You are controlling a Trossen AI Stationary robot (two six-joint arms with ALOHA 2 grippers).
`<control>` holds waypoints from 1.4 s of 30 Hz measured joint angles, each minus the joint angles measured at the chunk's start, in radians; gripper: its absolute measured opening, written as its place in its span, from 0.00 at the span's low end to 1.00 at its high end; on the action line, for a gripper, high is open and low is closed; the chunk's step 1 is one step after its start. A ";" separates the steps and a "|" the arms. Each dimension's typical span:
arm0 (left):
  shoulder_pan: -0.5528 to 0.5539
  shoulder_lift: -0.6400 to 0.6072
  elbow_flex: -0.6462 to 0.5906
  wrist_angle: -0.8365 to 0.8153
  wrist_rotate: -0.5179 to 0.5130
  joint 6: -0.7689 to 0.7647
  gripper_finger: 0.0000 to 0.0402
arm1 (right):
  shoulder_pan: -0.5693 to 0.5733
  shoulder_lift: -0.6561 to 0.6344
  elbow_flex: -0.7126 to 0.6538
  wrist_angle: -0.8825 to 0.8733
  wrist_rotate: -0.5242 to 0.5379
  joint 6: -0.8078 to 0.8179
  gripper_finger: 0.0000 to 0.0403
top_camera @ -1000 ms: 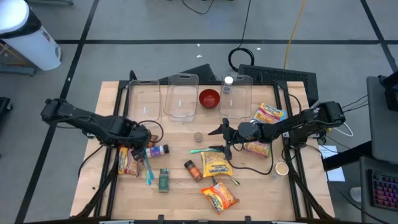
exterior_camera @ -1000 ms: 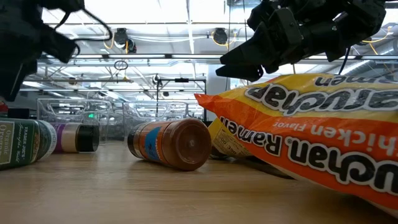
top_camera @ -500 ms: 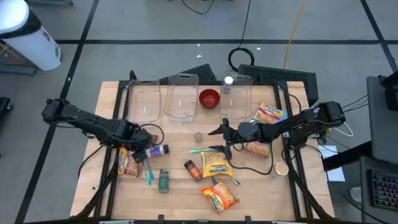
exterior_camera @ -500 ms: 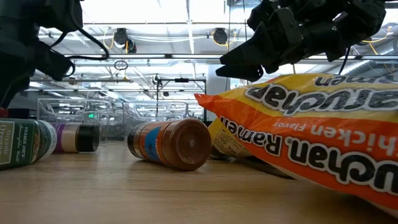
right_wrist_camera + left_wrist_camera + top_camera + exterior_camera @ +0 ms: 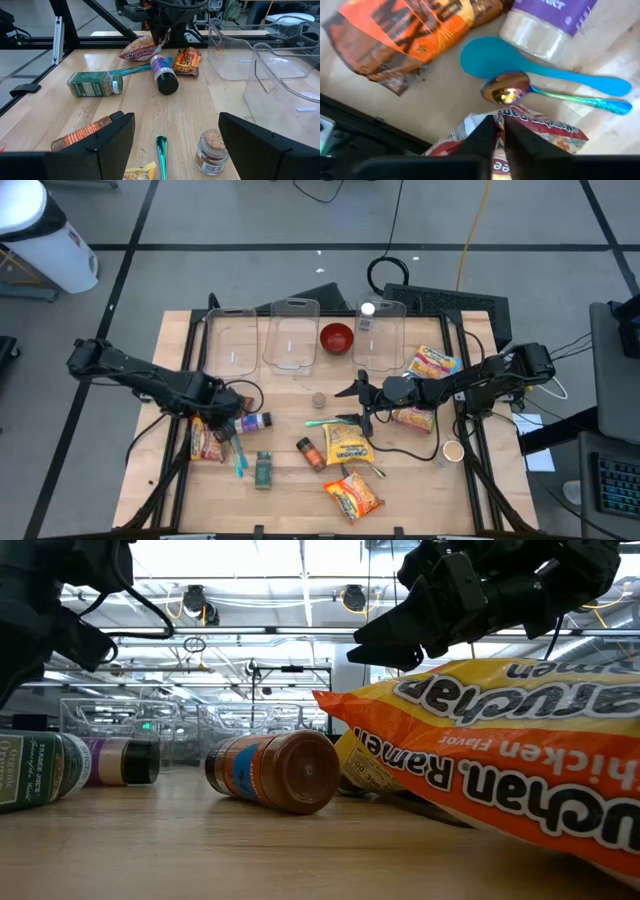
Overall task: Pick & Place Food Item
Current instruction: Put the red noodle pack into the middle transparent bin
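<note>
1. Left of centre in the high view: left gripper [image 5: 222, 424] low over the table [image 5: 300, 510], at the upper edge of a red-and-white ramen packet [image 5: 205, 439].
2. In the left wrist view, fingers [image 5: 485, 137] pinched together on the packet's near edge, jaws closed with only the wrapper between them.
3. Packet flat on the wood at the table's left side, just below and left of a purple jar [image 5: 255, 421] in the high view.
4. Just beyond the pinched edge in the left wrist view: a shiny metal spoon [image 5: 507, 91], then a blue spoon [image 5: 520, 62], then the purple jar at the upper right of the frame and an orange-brown bag [image 5: 415, 30] at the upper left.
5. Right of centre in the high view: right gripper [image 5: 362, 402], jaws wide open and holding nothing, above a yellow bag [image 5: 347, 446].
6. In the right wrist view, both fingers spread far apart at the bottom of the frame, with a small cork-topped jar [image 5: 210, 150] and a teal handle [image 5: 161, 152] between them.
7. Lower centre of the high view: green jar [image 5: 263, 470], brown jar [image 5: 310, 453] lying on its side, another ramen packet [image 5: 353, 495] near the bottom edge.
8. Top of the table: clear bins [image 5: 291, 335] in a row, red bowl [image 5: 336, 337] between two of them.
</note>
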 joint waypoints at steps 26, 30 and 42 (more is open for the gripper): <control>0.052 0.000 0.300 -0.229 0.021 0.020 0.01 | 0.000 0.000 0.000 0.000 0.001 -0.003 0.69; 0.052 0.000 0.378 -0.244 -0.049 0.047 0.01 | 0.000 0.000 0.000 0.036 0.001 -0.002 0.69; 0.053 0.040 0.486 0.021 -0.425 0.297 0.01 | 0.000 0.000 0.000 0.196 0.031 0.023 0.69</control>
